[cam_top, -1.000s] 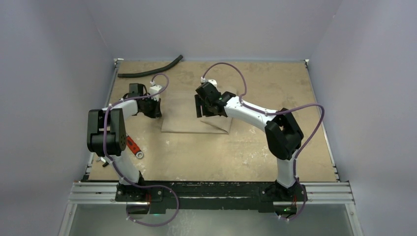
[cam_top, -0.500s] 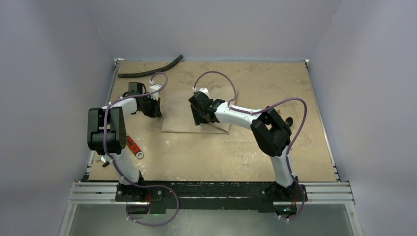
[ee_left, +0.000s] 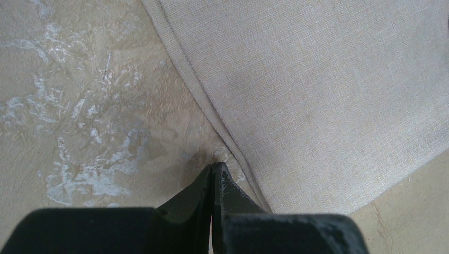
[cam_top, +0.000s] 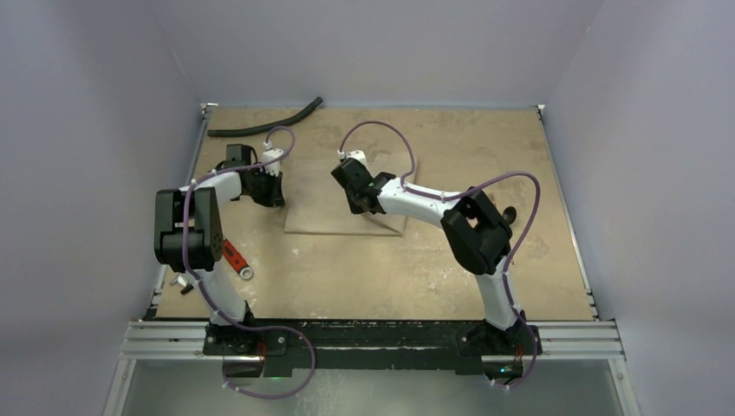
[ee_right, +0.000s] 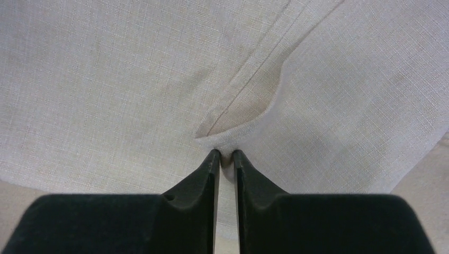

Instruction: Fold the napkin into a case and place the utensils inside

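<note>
Beige cloth, the napkin, lies flat on the tan table between the two arms. It is partly folded, with one layer over another and a stitched hem crossing it.

We find the right gripper set down on the middle of the cloth. Its jaws are drawn almost together, and a small ridge of fabric is pinched between the fingertips, just beside the pointed corner of a folded flap.

We find the left gripper at the napkin's left edge with its jaws fully closed. The tips are right against the hem, and we cannot tell whether any cloth is caught between them.

A slim reddish tool lies on the table near the left arm's base, well apart from the napkin. A black hose lies at the far left corner.
</note>
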`<state>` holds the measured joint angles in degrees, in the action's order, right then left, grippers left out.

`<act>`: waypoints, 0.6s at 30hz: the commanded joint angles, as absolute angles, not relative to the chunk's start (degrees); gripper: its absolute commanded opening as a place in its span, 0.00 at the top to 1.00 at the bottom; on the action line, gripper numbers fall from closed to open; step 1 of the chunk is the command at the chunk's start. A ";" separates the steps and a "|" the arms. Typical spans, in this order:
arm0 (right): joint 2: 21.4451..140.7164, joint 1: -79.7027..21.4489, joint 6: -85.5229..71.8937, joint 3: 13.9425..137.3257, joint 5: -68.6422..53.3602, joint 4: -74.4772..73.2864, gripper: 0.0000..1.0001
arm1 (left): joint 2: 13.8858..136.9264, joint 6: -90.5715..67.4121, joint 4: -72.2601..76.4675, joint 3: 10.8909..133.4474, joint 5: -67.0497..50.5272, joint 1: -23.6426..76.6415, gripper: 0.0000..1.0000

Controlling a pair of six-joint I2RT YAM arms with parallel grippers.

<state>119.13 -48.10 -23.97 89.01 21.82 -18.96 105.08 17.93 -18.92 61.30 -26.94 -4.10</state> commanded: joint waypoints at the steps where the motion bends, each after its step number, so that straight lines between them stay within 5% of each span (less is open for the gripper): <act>1: 118.87 -48.46 -22.63 91.96 23.36 -19.03 0.73 | 109.96 19.09 -23.74 59.11 -21.72 -4.47 1.00; 3: 119.44 -48.59 -22.33 92.72 22.97 -19.77 0.49 | 109.82 19.22 -23.83 59.21 -21.63 -4.48 1.00; 5: 119.62 -48.78 -22.32 92.81 22.90 -19.63 0.43 | 109.70 19.24 -23.82 59.24 -21.58 -4.46 1.00; 18: 122.43 -49.05 -23.13 92.81 23.66 -19.23 0.58 | 109.51 18.93 -24.10 59.66 -21.88 -4.48 1.00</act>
